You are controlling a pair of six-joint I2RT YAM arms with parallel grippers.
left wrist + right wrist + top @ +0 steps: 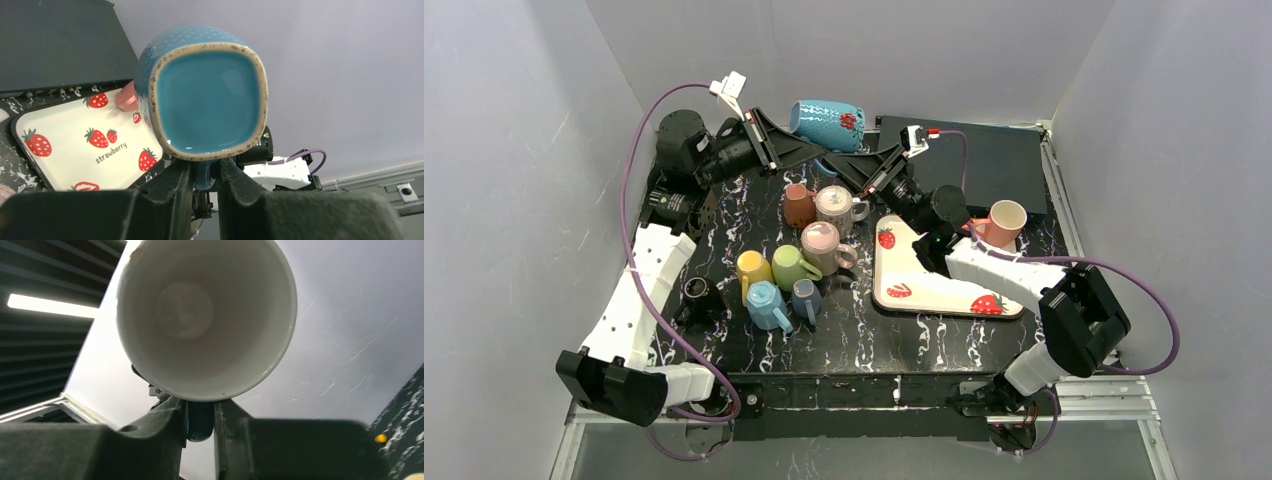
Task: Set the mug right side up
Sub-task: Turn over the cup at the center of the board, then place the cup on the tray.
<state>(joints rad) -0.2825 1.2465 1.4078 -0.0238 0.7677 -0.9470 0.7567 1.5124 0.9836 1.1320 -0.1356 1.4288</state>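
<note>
Top external, mug (827, 124) sideways, mouth facing right

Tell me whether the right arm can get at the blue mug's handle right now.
Probably yes: the right gripper sits with the handle of the blue mug between its fingers, while the left gripper holds it aloft. Nothing blocks it.

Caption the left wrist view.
Left gripper pinches handle of blue speckled ceramic mug, base facing camera; white strawberry-print tray behind.
</note>
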